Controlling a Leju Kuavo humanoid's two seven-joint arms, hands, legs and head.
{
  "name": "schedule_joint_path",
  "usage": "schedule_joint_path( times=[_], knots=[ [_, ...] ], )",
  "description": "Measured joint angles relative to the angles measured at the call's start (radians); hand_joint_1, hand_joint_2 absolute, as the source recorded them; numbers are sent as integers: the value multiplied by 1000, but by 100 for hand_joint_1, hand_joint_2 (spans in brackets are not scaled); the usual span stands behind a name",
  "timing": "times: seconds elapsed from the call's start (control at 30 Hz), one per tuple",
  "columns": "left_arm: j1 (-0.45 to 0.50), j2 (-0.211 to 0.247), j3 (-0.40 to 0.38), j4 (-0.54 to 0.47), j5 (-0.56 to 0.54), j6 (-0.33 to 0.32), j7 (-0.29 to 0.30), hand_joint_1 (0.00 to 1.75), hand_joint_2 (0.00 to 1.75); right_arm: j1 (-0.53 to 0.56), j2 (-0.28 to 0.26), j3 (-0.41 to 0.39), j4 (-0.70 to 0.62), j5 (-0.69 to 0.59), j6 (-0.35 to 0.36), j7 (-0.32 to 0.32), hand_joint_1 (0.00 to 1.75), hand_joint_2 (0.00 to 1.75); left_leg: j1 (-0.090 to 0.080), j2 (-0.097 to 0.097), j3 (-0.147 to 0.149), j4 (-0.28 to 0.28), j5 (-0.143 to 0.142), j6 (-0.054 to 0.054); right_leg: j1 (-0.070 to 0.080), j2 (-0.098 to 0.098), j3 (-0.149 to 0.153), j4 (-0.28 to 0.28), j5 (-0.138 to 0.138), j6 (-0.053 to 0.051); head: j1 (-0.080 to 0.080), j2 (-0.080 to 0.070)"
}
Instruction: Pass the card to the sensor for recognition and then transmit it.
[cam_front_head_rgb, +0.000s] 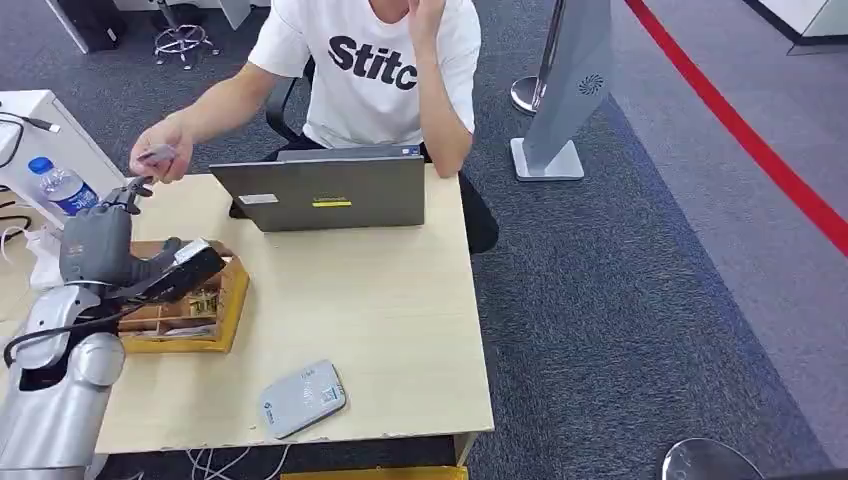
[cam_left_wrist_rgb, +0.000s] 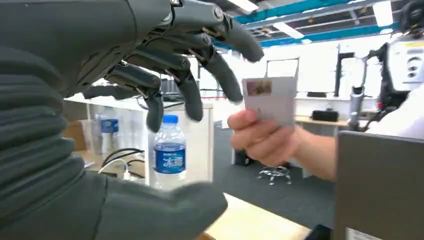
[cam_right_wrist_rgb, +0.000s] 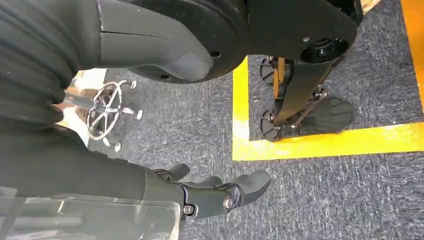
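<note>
Table (cam_front_head_rgb: 400, 330): light wood top carrying everything below.
Person (cam_front_head_rgb: 380, 60): seated behind the far edge in a white shirt.
Laptop (cam_front_head_rgb: 325, 190): grey, open, its lid's back toward the robot.
Wooden tray (cam_front_head_rgb: 232, 300): at the table's left side, under the left arm.
Sensor (cam_front_head_rgb: 302, 398): flat grey pad near the front edge.
Left hand (cam_left_wrist_rgb: 165, 80): raised, fingers spread, empty, just beside the card.
Right hand (cam_right_wrist_rgb: 220, 192): hangs over carpet, fingers slightly curled, empty.
Person's hand (cam_left_wrist_rgb: 260, 137): holds the card.
Water bottle (cam_left_wrist_rgb: 169, 150): upright, blue cap.
Card (cam_left_wrist_rgb: 270, 100): upright in the person's fingers.
</note>
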Motion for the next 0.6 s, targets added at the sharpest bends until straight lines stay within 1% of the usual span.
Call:
schedule_joint_path(
  times=[0.07, 0.17, 0.2, 0.23, 0.27, 0.3, 0.33, 0.4, 0.47, 0.5, 0.6],
  knots=[
    [39, -3, -5, -60, -15, -15, -18, 0, 175, 2, 1, 0, 0, -3, -3, 1, 0, 175, 0, 0, 0, 0, 0, 0, 0, 0, 0, 0, 0, 0, 0, 0],
    [107, -4, -36, -168, -29, -36, -46, 0, 175, 2, 3, -2, 0, -17, -5, -2, 0, 175, 0, 0, 0, 0, -1, 0, 0, 0, 0, 0, 0, 0, 0, 0],
    [129, -3, -47, -201, -14, -56, -58, 0, 175, 2, 3, -4, 0, -19, -5, -5, 0, 175, 0, 0, 0, 0, -1, 0, 0, 0, 0, 0, 0, 0, 0, 0],
    [151, 5, -62, -237, 19, -92, -78, 0, 175, 2, 3, -7, 0, -21, -4, -6, 0, 175, 0, 0, 0, 0, -1, 0, 0, 0, 0, 0, 0, 0, 0, 0],
    [179, 21, -79, -273, 66, -134, -104, 0, 175, 3, 5, -11, 0, -24, -2, -10, 0, 175, 0, 1, 0, 0, -1, 0, 0, 1, 0, 0, 0, 0, 0, 0],
    [206, 34, -92, -301, 100, -158, -125, 0, 175, 4, 5, -14, 0, -31, -1, -14, 0, 175, 0, 1, 0, 0, -1, 0, 0, 2, 0, 0, 0, 0, 0, 0],
    [231, 50, -100, -324, 121, -171, -138, 0, 175, 5, 5, -17, 0, -34, 0, -15, 0, 175, 0, 1, 0, 0, -1, 0, 0, 2, -1, 0, -1, 0, 0, 0],
    [274, 84, -115, -365, 129, -197, -161, 0, 175, 7, 6, -21, 0, -38, 0, -16, 0, 175, 0, 1, 0, 0, -1, 0, 0, 2, -1, 0, -1, 0, 0, 0],
    [324, 126, -129, -398, 140, -232, -175, 0, 175, 7, 6, -28, 0, -40, -2, -15, 0, 175, 0, 2, 0, -2, -1, 0, 0, 2, -1, 0, -1, 0, 0, 0],
    [359, 160, -135, -417, 142, -244, -178, 0, 175, 8, 6, -32, 0, -40, -1, -13, 0, 175, 0, 2, 1, -2, -2, -1, 0, 3, -1, 0, -1, 0, 0, 0],
    [459, 234, -139, -446, 166, -271, -167, 0, 175, 12, 6, -37, 0, -39, 6, -6, 0, 175, 0, 3, 1, -3, -2, -1, 0, 4, -1, 0, -2, -1, 0, 0]
  ],
)
